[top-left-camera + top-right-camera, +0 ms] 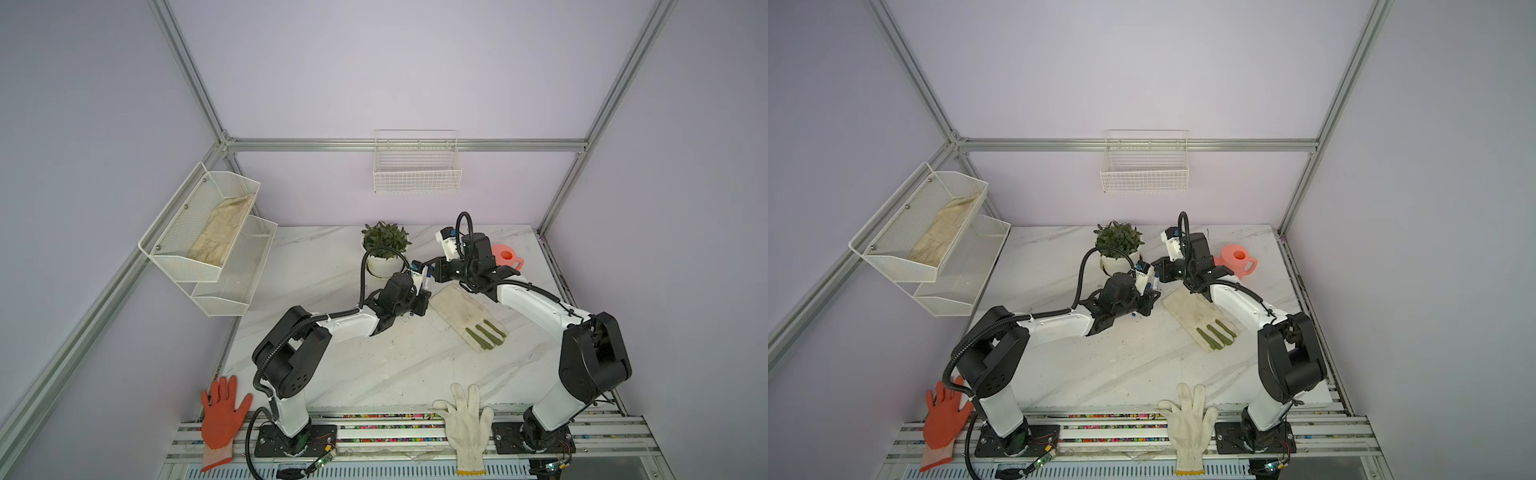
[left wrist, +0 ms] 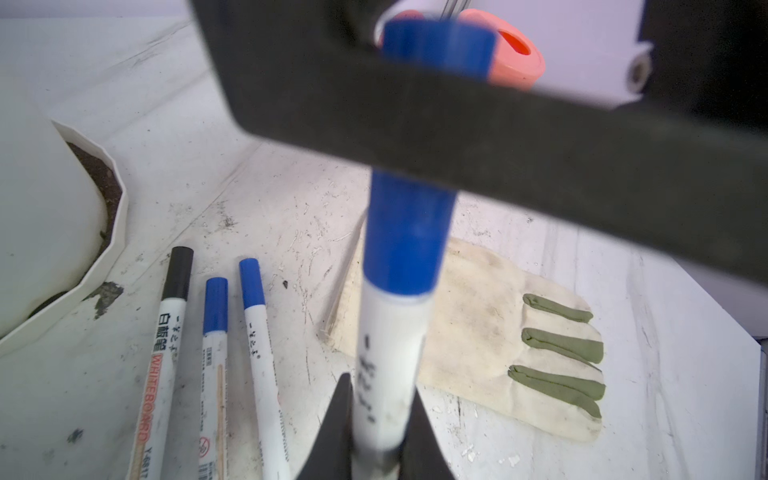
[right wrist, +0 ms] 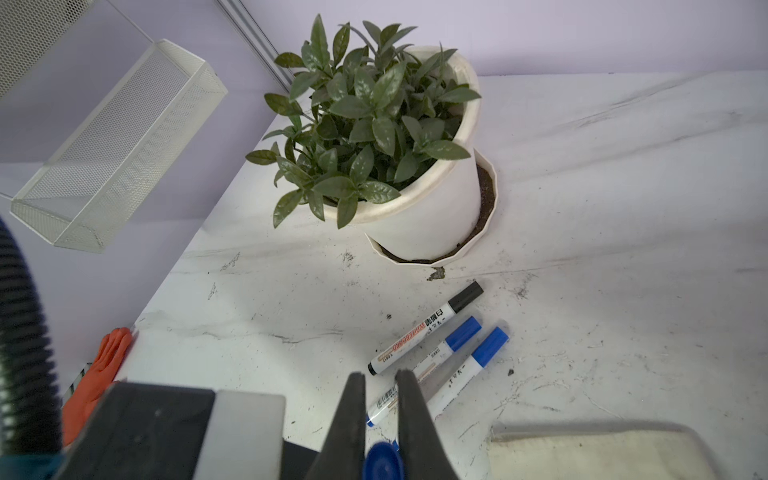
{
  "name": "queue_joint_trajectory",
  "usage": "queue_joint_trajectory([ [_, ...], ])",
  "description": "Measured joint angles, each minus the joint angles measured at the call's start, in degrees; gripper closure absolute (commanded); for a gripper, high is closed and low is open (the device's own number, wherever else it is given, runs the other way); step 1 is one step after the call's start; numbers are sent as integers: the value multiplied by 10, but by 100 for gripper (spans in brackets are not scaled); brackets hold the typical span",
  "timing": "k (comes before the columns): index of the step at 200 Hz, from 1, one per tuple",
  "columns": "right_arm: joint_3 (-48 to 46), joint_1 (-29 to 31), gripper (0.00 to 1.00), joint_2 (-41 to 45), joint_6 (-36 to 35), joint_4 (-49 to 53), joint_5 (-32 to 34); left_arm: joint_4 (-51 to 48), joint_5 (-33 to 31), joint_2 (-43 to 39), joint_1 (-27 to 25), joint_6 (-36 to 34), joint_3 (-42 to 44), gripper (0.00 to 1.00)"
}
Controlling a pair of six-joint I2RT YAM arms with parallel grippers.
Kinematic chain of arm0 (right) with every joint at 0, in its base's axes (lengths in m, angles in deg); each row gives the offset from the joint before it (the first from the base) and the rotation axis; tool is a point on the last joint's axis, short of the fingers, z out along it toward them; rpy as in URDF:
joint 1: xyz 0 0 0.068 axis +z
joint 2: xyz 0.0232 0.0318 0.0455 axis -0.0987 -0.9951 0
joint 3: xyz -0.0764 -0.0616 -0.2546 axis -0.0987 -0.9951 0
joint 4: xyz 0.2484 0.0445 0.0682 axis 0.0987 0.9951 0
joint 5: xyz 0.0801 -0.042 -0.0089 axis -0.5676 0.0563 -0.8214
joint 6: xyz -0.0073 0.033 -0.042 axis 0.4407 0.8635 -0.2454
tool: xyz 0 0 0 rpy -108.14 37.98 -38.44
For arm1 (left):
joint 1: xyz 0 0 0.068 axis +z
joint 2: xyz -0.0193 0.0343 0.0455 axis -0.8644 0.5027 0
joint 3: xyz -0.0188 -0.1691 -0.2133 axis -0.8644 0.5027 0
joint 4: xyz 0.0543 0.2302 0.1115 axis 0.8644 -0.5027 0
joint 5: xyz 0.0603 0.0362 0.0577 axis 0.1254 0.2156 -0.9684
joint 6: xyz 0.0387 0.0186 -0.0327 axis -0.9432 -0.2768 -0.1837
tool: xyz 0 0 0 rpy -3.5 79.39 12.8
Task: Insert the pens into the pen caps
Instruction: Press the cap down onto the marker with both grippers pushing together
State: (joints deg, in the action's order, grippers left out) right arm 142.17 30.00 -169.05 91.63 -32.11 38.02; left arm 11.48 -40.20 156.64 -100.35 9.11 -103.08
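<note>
The whole table [image 1: 374, 365] is surveyed steeply from above in both top views, while three lying pens [image 2: 214, 374] are shared closely by both wrist views.

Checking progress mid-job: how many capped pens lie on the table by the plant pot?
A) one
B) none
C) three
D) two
C: the left wrist view shows a black-capped pen, a blue-capped pen and a second blue-capped pen side by side on the table, while the left gripper holds the fourth pen and the right gripper its blue cap.
</note>
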Motion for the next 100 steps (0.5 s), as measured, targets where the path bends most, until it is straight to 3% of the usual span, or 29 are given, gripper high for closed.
queue_joint_trajectory([
  [82,24,-9,100,0,12,39,-18,-8,-16,0,-14,-25,0,100],
  [100,31,-14,88,0,18,50,-28,-3,-22,0,-18,-21,0,100],
])
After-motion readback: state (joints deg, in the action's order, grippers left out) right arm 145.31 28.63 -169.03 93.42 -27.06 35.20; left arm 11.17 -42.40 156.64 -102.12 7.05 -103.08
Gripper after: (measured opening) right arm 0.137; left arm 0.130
